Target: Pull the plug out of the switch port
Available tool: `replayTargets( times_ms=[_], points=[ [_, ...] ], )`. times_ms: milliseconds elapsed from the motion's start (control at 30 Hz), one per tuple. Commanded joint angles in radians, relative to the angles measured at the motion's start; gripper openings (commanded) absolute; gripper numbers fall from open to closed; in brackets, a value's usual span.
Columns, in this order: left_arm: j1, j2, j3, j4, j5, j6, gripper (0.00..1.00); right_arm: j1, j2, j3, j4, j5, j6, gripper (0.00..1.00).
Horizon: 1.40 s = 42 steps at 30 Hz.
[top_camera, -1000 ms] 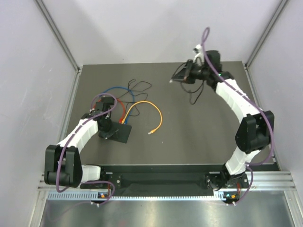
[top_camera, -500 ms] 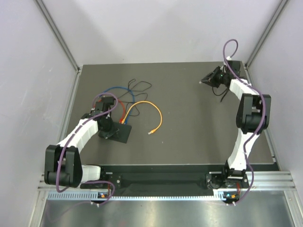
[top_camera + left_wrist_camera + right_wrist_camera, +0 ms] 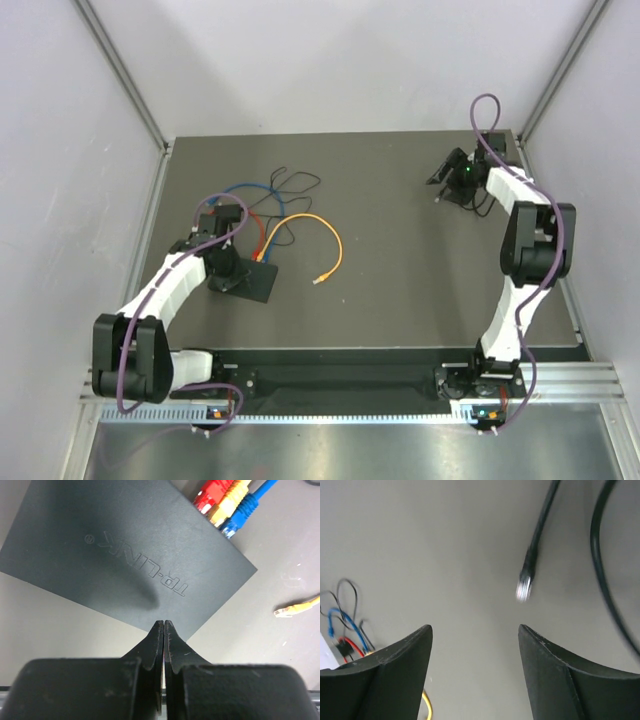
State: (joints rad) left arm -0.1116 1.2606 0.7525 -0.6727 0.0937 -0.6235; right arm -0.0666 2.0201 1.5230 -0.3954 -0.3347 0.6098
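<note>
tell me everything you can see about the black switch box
The switch is a thin, matte-black, plastic-looking slab with TP-LINK lettering moulded into its top. It lies flat on the grey table. A red plug, yellow plug and blue plug sit side by side in one edge. The shut left fingers point at a corner; contact unclear.

The left arm [image 3: 170, 280] was bent forward and low, with the left gripper [image 3: 164, 628] fully closed. The right arm [image 3: 527, 250] was extended far right, with the right gripper [image 3: 475, 635] spread wide.
</note>
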Motion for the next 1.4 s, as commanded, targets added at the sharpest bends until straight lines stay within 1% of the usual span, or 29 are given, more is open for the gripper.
replayTargets(
  times_ms=[0, 33, 67, 133, 167, 233, 267, 300, 333, 367, 400, 433, 467, 500, 533, 567, 633, 733, 833, 967, 1033, 1100, 1133, 1233, 1367],
  points=[
    [0.001, -0.036, 0.048, 0.019, 0.015, 0.016, 0.00, 0.036, -0.155, -0.014, -0.117, 0.045, -0.074, 0.70],
    [0.001, -0.038, 0.051, 0.018, 0.015, 0.018, 0.00, 0.048, -0.196, -0.015, -0.135, 0.051, -0.093, 0.70],
    [0.001, -0.038, 0.054, 0.013, 0.015, 0.016, 0.00, 0.094, -0.217, -0.012, -0.158, 0.077, -0.114, 0.70],
    [0.001, -0.043, 0.059, 0.007, 0.015, 0.018, 0.00, 0.145, -0.271, -0.015, -0.180, 0.080, -0.171, 0.69],
    [0.001, -0.050, 0.056, 0.002, 0.012, 0.016, 0.00, 0.203, -0.282, -0.018, -0.175, 0.044, -0.180, 0.69],
    [0.001, -0.055, 0.053, -0.004, 0.008, 0.019, 0.00, 0.267, -0.278, -0.027, -0.090, -0.051, -0.188, 0.68],
    [0.001, -0.059, 0.053, -0.007, 0.000, 0.019, 0.00, 0.336, -0.265, -0.038, -0.064, -0.123, -0.176, 0.68],
    [0.001, -0.061, 0.056, -0.013, -0.006, 0.021, 0.00, 0.370, -0.252, -0.043, -0.031, -0.144, -0.135, 0.68],
    [0.001, -0.059, 0.057, -0.018, -0.008, 0.021, 0.00, 0.443, -0.224, -0.064, 0.045, -0.171, -0.105, 0.68],
    [0.001, -0.056, 0.059, -0.019, -0.011, 0.024, 0.00, 0.479, -0.213, -0.081, 0.106, -0.181, -0.067, 0.68],
    [0.001, -0.053, 0.065, -0.030, -0.014, 0.025, 0.00, 0.511, -0.202, -0.104, 0.174, -0.193, 0.030, 0.68],
    [0.003, -0.050, 0.068, -0.036, -0.020, 0.024, 0.00, 0.569, -0.186, -0.127, 0.331, -0.204, 0.080, 0.67],
    [0.003, -0.044, 0.073, -0.039, -0.025, 0.024, 0.00, 0.596, -0.175, -0.162, 0.387, -0.214, 0.125, 0.66],
    [0.003, -0.041, 0.074, -0.047, -0.029, 0.025, 0.00, 0.620, -0.146, -0.168, 0.436, -0.213, 0.184, 0.66],
    [0.003, -0.037, 0.076, -0.054, -0.032, 0.025, 0.00, 0.658, -0.130, -0.170, 0.476, -0.211, 0.206, 0.66],
    [0.003, -0.027, 0.080, -0.062, -0.037, 0.028, 0.00, 0.675, -0.114, -0.166, 0.527, -0.213, 0.220, 0.65],
    [0.003, -0.018, 0.077, -0.067, -0.040, 0.030, 0.00, 0.703, -0.060, -0.147, 0.552, -0.225, 0.249, 0.55],
    [0.004, 0.013, 0.070, -0.042, -0.032, 0.013, 0.00, 0.760, 0.008, -0.106, 0.589, -0.245, 0.281, 0.53],
    [0.004, 0.060, 0.074, -0.024, -0.028, -0.024, 0.00, 0.797, 0.064, -0.086, 0.639, -0.265, 0.308, 0.47],
    [0.004, 0.077, 0.073, -0.005, -0.032, -0.035, 0.00, 0.833, 0.120, -0.055, 0.658, -0.265, 0.312, 0.46],
    [0.006, 0.088, 0.067, 0.004, -0.023, -0.044, 0.00, 0.849, 0.153, -0.020, 0.639, -0.265, 0.306, 0.47],
    [0.006, 0.091, 0.062, 0.012, -0.020, -0.054, 0.00, 0.857, 0.184, -0.009, 0.671, -0.267, 0.330, 0.47],
    [0.006, 0.091, 0.054, 0.016, -0.014, -0.058, 0.00, 0.860, 0.193, -0.003, 0.681, -0.265, 0.341, 0.45],
    [0.006, 0.091, 0.051, 0.018, -0.011, -0.059, 0.00, 0.860, 0.219, 0.015, 0.701, -0.260, 0.363, 0.37],
    [0.006, 0.085, 0.050, 0.015, -0.009, -0.058, 0.00, 0.863, 0.244, 0.032, 0.695, -0.264, 0.367, 0.35]
  ],
)
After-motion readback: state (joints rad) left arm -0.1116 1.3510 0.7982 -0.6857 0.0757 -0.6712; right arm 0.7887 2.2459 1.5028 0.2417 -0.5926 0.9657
